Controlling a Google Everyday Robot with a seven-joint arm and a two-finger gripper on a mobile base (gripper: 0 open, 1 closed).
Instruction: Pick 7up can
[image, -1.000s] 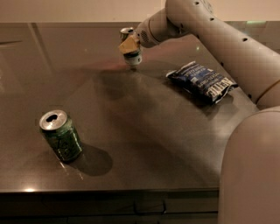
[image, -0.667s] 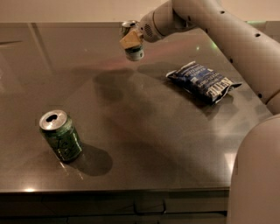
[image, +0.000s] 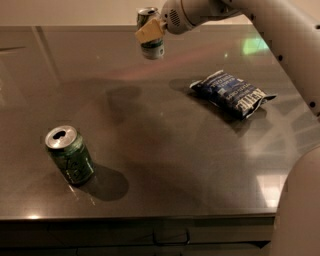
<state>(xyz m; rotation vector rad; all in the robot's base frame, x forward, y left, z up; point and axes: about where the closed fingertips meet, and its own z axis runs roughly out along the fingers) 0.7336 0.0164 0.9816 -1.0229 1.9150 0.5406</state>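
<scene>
The 7up can (image: 151, 48), whitish-silver and green with a silver top, hangs in the air above the far part of the dark table (image: 165, 145). My gripper (image: 150, 31) is shut on the 7up can, with a tan finger pad (image: 148, 32) pressed across its side. The white arm reaches in from the upper right. The can is well clear of the table top.
A darker all-green can (image: 70, 155) with an open top stands at the front left. A dark blue chip bag (image: 231, 93) lies at the right. The table's front edge runs along the bottom. Part of my white arm fills the lower right corner.
The gripper has risen with the 7up can, lifting it higher above the table. The green can and the chip bag have not moved.
</scene>
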